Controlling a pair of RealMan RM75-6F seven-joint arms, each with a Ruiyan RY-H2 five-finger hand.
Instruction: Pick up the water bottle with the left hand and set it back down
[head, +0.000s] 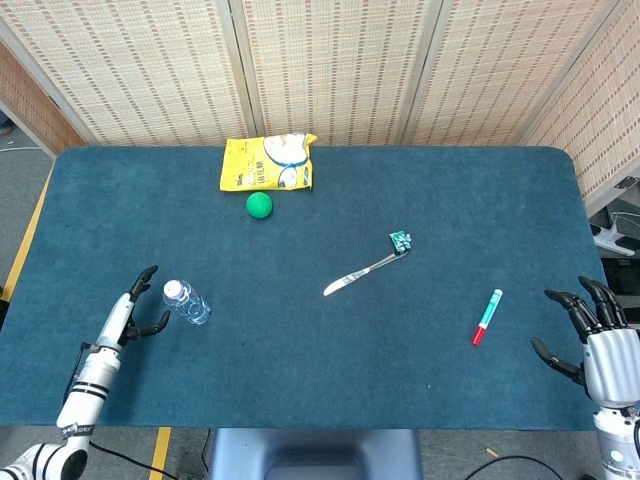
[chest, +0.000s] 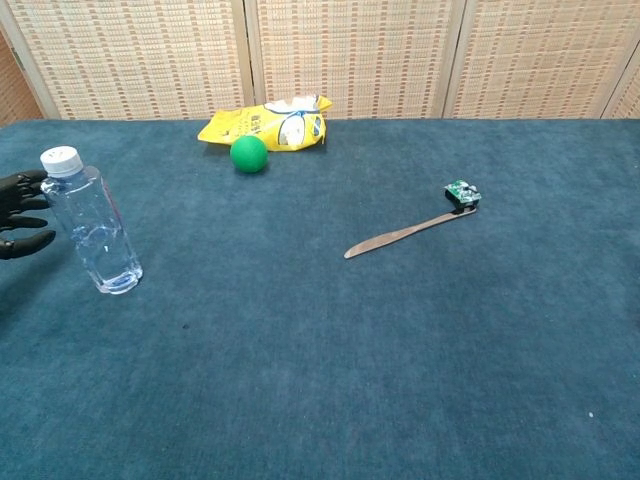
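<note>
Table I'm working over is dark teal felt. Clear water bottle with a white cap, yellow snack bag, bright green ball, red-and-teal marker. My hands have black fingers, silver backs.

Lab / robot test setup, indoors.
Blue felt-covered table, woven folding screens behind, yellow floor tape, loose cables on grey floor.

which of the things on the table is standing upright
The water bottle, white cap up, beside the left hand. The knife, marker and bag lie flat.
</note>
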